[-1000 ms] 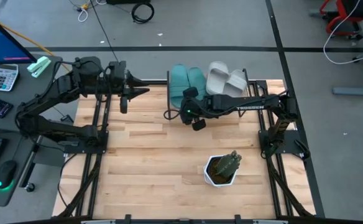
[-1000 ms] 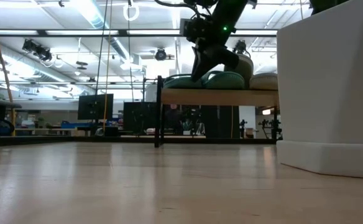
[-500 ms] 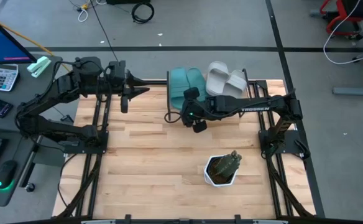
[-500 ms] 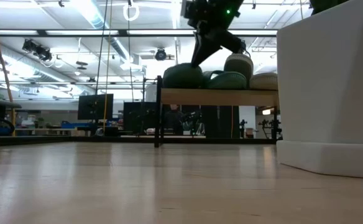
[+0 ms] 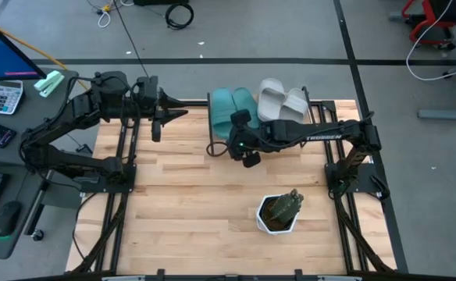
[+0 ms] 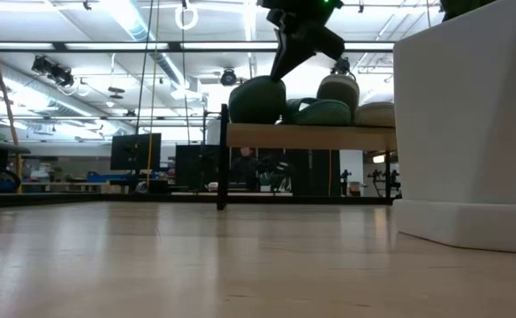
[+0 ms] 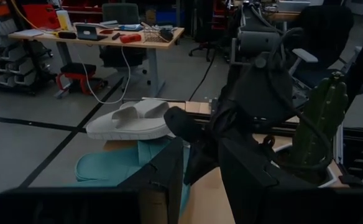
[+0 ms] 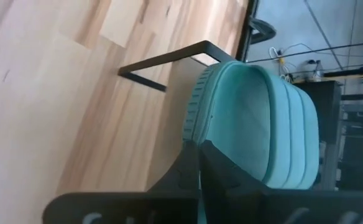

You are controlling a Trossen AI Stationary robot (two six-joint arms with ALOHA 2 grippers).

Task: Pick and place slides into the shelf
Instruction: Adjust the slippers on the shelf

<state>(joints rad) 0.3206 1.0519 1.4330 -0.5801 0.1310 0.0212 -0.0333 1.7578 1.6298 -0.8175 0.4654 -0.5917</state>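
All four slides are found on the shelf (image 5: 212, 125) at the far edge of the desk (image 5: 189, 195): the teal-green pair (image 5: 232, 105) at its left end, the light grey pair (image 5: 284, 100) beside it. The right end effector (image 5: 240, 144) is closed tight on the outermost teal-green slide (image 8: 262, 127), with its edge clamped; a nudge to seat that slide squarely seems intended. The left end effector (image 5: 179, 114) is held narrowly apart, empty, parked to the shelf's left so the work is kept unobstructed.
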